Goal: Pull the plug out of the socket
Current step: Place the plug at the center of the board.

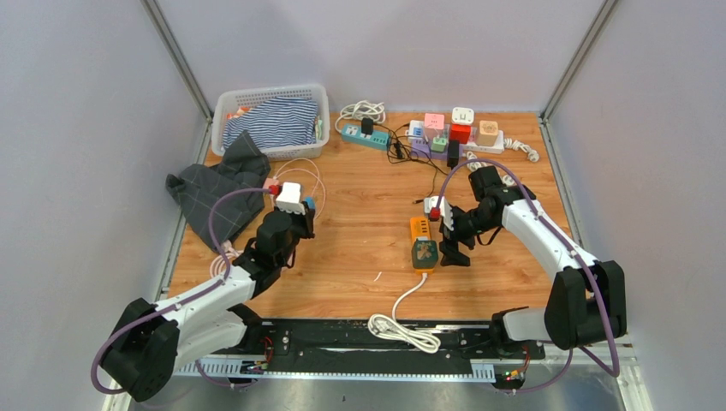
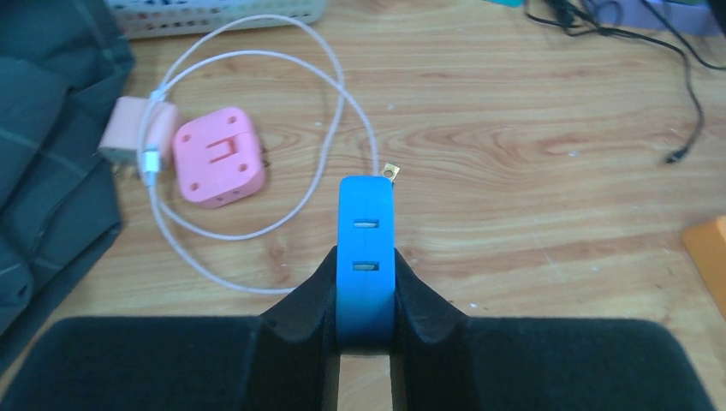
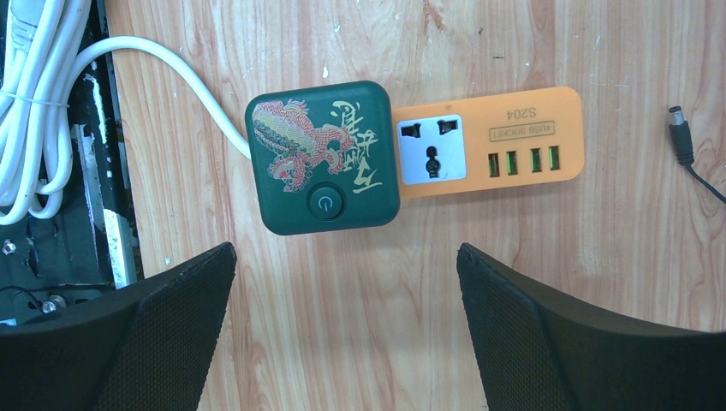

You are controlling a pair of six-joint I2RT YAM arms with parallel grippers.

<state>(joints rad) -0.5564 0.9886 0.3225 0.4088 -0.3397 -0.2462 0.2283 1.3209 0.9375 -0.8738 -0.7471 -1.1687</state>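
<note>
A robotics lab test cell: a wood-grain worktop (image 1: 360, 257) boxed in by plain pale-grey wall panels (image 1: 77, 103) on bare metal corner posts (image 1: 175, 56). Two white-and-black robot arms (image 1: 205, 300) are bolted to a black base rail (image 1: 342, 338). Staged props lie about: an orange plastic power strip (image 1: 419, 228) and a white plastic basket (image 1: 224, 104) of cloth.

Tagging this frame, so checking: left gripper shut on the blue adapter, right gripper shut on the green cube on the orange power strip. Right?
One error: the right gripper is open, fingers wide apart beside the green cube on the orange power strip, gripping nothing; the right wrist view shows it. The left gripper is shut on the blue adapter.
</note>
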